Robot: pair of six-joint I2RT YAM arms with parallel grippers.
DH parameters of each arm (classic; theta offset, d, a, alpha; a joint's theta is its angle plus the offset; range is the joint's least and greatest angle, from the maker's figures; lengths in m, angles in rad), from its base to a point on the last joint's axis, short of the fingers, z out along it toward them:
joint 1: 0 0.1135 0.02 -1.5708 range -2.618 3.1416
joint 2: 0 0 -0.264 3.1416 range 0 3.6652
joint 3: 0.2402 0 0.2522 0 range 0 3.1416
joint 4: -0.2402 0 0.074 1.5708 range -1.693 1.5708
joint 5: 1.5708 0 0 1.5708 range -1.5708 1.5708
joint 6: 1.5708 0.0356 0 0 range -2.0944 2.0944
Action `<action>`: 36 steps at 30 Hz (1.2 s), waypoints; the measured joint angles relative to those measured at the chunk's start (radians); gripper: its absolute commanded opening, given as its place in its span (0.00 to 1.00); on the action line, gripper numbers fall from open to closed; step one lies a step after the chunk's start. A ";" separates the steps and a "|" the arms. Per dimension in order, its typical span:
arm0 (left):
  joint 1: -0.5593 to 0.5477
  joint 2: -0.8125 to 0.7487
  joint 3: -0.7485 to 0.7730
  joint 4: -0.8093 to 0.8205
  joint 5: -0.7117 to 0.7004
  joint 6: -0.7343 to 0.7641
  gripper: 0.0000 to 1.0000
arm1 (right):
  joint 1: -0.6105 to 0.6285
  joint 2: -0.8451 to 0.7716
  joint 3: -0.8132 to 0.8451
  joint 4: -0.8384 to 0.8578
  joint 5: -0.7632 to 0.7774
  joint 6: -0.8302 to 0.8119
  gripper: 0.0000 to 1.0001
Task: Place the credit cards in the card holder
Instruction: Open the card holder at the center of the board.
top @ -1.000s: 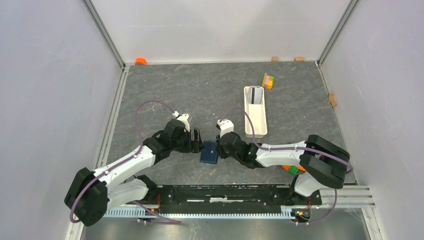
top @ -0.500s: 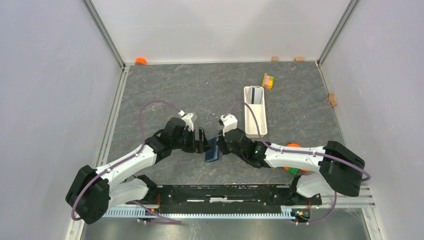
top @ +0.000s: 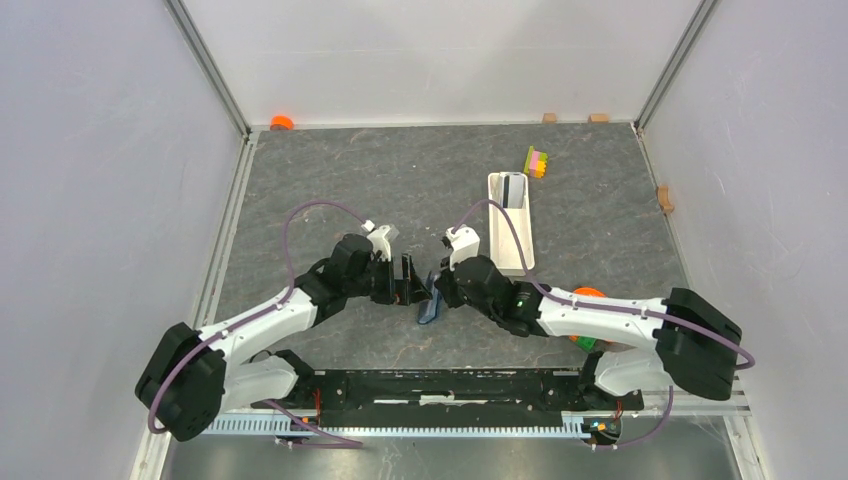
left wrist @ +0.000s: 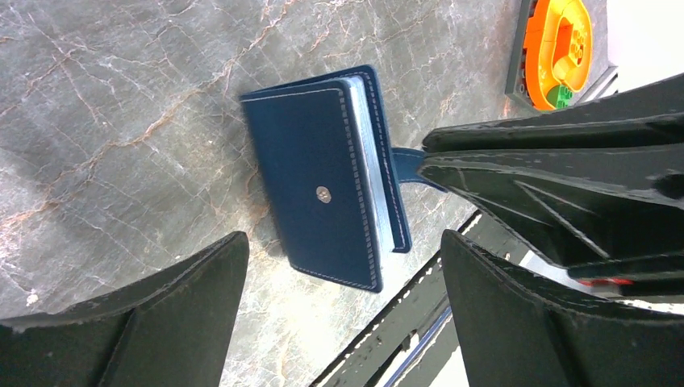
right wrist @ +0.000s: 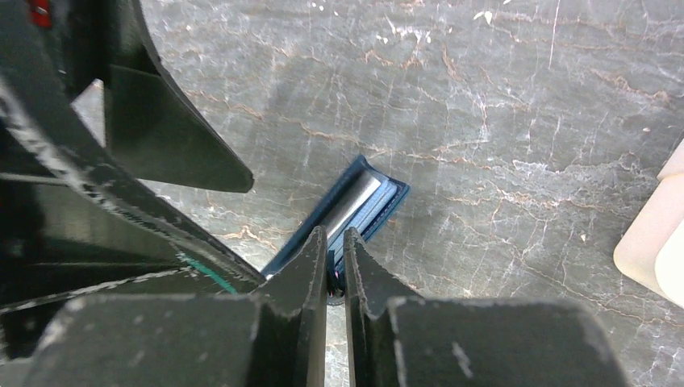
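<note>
The card holder [top: 430,307], a dark navy wallet, stands tilted up on one edge on the table between my two grippers. In the left wrist view the card holder [left wrist: 323,177] is closed, with a snap stud and a lighter blue inside edge showing. My right gripper [top: 437,291] is shut on the wallet's edge tab, and the right wrist view shows its jaws pinched on it [right wrist: 335,270]. My left gripper [top: 405,280] is open and empty just left of the wallet, its fingers apart [left wrist: 343,250]. Grey credit cards [top: 513,189] stand in the far end of the white tray.
The long white tray [top: 510,250] lies right of the grippers, and its corner shows in the right wrist view [right wrist: 657,234]. A yellow-pink-green block stack [top: 537,161] sits behind it. An orange and green object [top: 586,339] lies by the right arm. The arms' base rail [top: 450,385] is close in front.
My right gripper has raised the wallet from lying flat to standing tilted on its edge. My left gripper has shifted a little to the right.
</note>
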 measured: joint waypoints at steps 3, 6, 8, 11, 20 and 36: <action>0.000 0.003 0.000 0.003 0.000 0.000 0.94 | 0.000 -0.025 0.000 0.001 0.001 0.000 0.00; 0.000 0.009 0.000 0.005 0.012 0.000 0.92 | 0.000 -0.027 0.000 0.000 0.000 0.000 0.00; -0.001 0.017 -0.003 0.018 0.021 0.000 0.90 | 0.000 -0.027 0.000 0.000 0.000 0.000 0.00; -0.002 0.040 -0.014 0.055 0.040 0.000 0.86 | 0.000 -0.026 0.000 0.000 0.000 0.000 0.00; -0.017 0.117 -0.033 0.113 0.068 -0.008 0.79 | 0.000 -0.023 0.000 0.000 0.000 0.000 0.00; -0.026 0.122 -0.033 0.066 0.011 -0.002 0.66 | 0.000 -0.023 0.000 0.000 0.000 0.000 0.00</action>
